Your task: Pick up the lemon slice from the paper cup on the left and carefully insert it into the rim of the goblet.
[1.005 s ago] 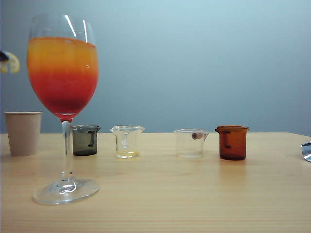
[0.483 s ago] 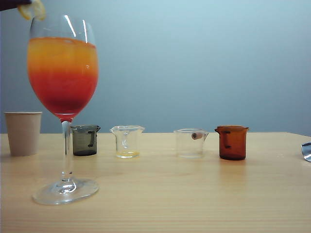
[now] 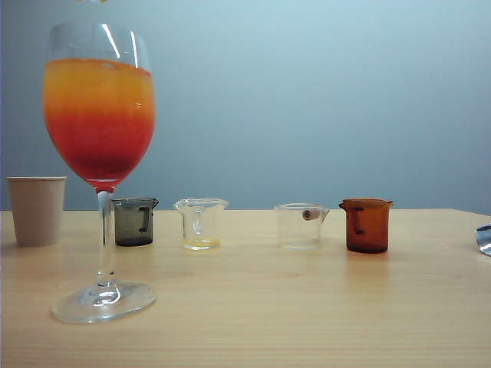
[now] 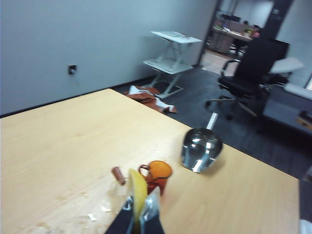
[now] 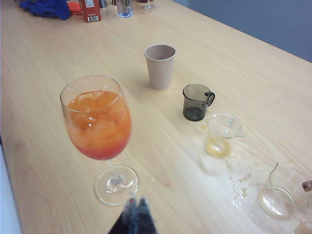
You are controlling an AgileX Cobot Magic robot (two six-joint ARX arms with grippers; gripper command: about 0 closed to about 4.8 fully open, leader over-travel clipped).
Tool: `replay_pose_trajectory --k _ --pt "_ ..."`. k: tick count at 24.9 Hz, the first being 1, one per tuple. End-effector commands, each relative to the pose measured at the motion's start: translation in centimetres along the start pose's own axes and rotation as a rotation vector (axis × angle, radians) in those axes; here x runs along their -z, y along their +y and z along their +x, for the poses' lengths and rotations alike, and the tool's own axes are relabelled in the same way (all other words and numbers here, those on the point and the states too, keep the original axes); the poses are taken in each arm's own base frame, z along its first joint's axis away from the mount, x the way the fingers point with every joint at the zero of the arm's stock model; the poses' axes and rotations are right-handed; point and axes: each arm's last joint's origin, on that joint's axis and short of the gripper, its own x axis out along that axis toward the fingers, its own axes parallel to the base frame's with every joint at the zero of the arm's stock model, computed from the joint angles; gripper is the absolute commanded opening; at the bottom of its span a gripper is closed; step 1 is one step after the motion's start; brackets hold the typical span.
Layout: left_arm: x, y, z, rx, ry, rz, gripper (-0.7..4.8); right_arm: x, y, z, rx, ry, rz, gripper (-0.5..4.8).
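Observation:
The lemon slice (image 4: 137,191) stands edge-on between the fingers of my left gripper (image 4: 140,208), which is shut on it high above the table. Both are above the top edge of the exterior view. The goblet (image 3: 100,115) with its orange-to-red drink stands at the front left, and its rim is bare in the right wrist view, goblet (image 5: 97,124). The paper cup (image 3: 36,211) sits behind it at the far left, also seen as paper cup (image 5: 160,66). My right gripper (image 5: 136,207) is shut on nothing, held high above the table.
A row of small beakers stands behind the goblet: dark grey (image 3: 135,221), clear (image 3: 201,223), clear with a cork (image 3: 301,225) and amber (image 3: 367,225). A steel ladle (image 4: 201,148) lies near the amber beaker. Spilled drops wet the table (image 5: 234,180).
My left gripper has carried the lemon slice up and to the right, from the left edge of the exterior view to above the goblet and out of frame. The right arm has stayed still.

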Motion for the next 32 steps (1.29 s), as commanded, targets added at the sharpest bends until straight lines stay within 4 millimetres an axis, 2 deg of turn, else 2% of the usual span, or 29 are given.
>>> replay_pose_trajectory --k 1,12,17,22,32 --pt "-0.1 -1.5 0.1 0.047 0.023 0.0 -0.06 -0.4 0.0 -0.1 0.004 -0.024 -0.01 -0.03" --pt "1.9 -4.2 -1.3 0.101 0.15 -0.006 -0.06 -0.4 0.0 -0.1 0.004 -0.024 -0.011 -0.03" --pt "2.5 -4.6 -1.1 0.133 0.173 0.01 -0.06 -0.4 0.0 -0.1 0.004 -0.024 -0.01 -0.03" --pt "4.1 -4.6 -0.8 0.168 0.192 -0.003 -0.06 -0.4 0.0 -0.1 0.004 -0.022 -0.01 -0.03" --pt "4.4 -4.5 -0.7 0.197 0.172 0.028 -0.06 -0.3 0.0 -0.1 0.003 -0.011 -0.009 -0.03"
